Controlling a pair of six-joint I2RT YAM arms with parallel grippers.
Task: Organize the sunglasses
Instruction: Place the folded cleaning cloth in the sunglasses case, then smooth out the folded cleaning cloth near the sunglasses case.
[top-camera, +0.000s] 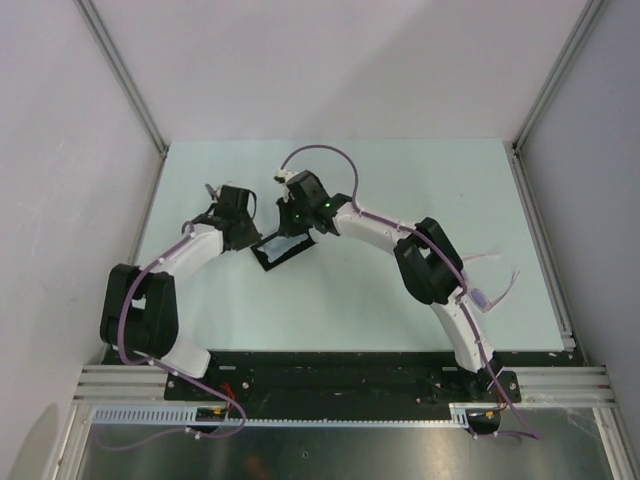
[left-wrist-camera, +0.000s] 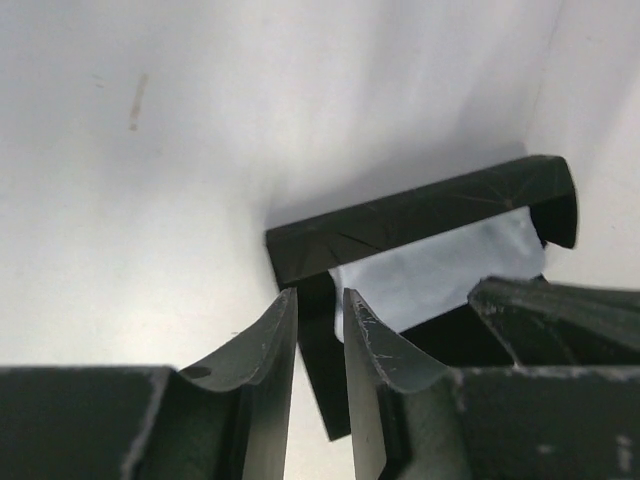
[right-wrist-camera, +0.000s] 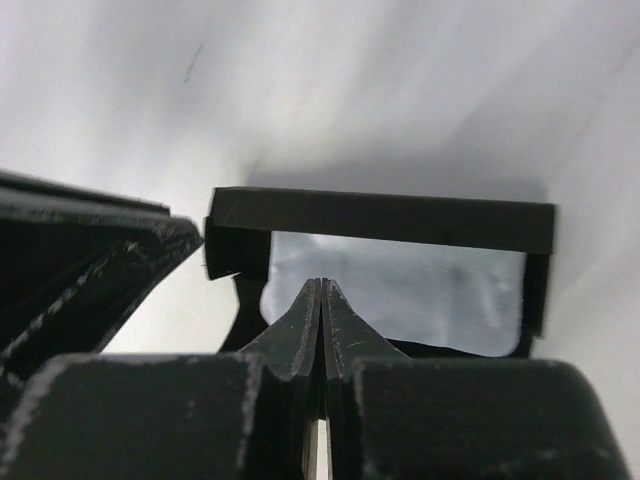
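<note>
Both grippers meet at an open black case mid-table; the sunglasses lie at the right side of the table, partly hidden by the right arm.

Top view: the case lies open near the middle of the table, the left gripper at its 9 o'clock end and the right gripper at its 12 o'clock. Left wrist view: the jaws stand a narrow gap apart, and the case's dark side wall runs into that gap. Whether they pinch it I cannot tell. A light blue cloth lies inside the case, at 2 o'clock from the tips. Right wrist view: the fingers are pressed flat together with nothing seen between them. Their tips sit over the cloth, and the raised lid stands at 12 o'clock.
</note>
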